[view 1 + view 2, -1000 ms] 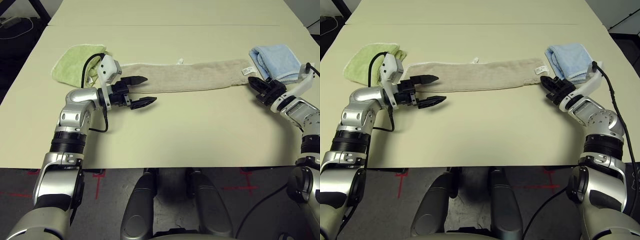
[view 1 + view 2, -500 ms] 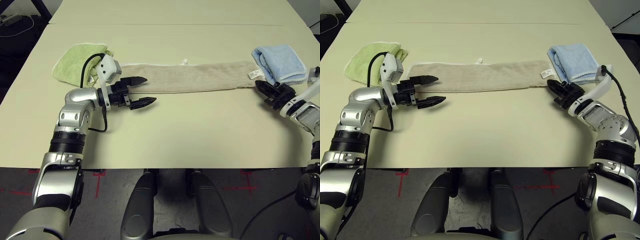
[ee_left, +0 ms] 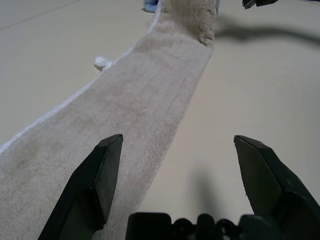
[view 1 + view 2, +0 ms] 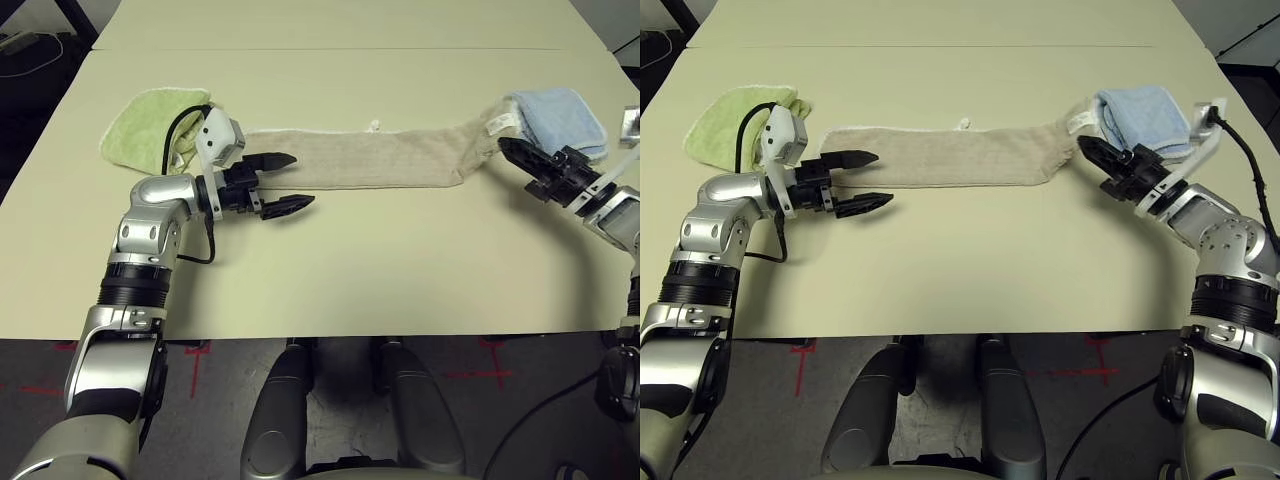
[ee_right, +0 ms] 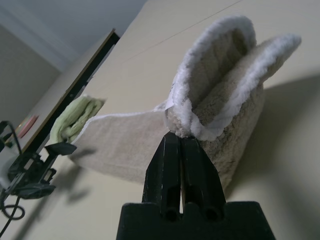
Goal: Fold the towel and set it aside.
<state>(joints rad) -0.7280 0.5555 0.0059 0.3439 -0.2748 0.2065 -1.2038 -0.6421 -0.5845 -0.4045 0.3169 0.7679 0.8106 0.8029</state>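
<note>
The towel [image 4: 370,158] is a long beige strip lying flat across the table [image 4: 400,270], with white edging and a small loop on its far edge. My right gripper [image 4: 503,148] is shut on the towel's right end [image 5: 220,85] and holds it bunched above the table, white tag uppermost. My left gripper [image 4: 300,180] hovers open at the towel's left end. One finger [image 3: 95,185] is over the cloth and the other [image 3: 265,175] is over bare table; nothing is between them.
A light green folded towel [image 4: 150,125] lies just behind my left wrist. A light blue folded towel [image 4: 560,115] sits behind the right gripper, close to the raised end. The table's seam runs across the back.
My right gripper has lifted the towel's right end off the table and drawn it a little leftward, so that end now stands bunched. The left arm has stayed put.
</note>
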